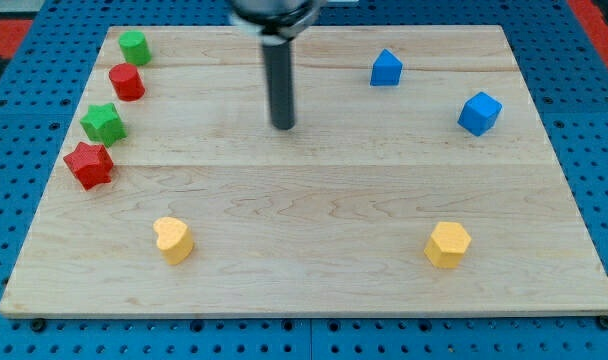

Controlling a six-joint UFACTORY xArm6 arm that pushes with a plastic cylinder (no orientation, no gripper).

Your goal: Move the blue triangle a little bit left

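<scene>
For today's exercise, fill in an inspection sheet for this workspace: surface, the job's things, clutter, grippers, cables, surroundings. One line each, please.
Surface: pale wooden board, flat and unmarked.
Job's things: blue triangle near the view's top right; my tip is on bare board to its left, touching no block.
Clutter: blue cube; green cylinder, red cylinder, green star and red star down the view's left; yellow heart; yellow hexagon.
Grippers: none, only a rod.
Cables: nothing seen.
Surroundings: blue pegboard.

My tip [283, 125] sits mid-desk [314, 200] a little above and left of the centre, triangle [386, 68] toward the top-right corner, cube [479, 113] beside the right edge.
</scene>
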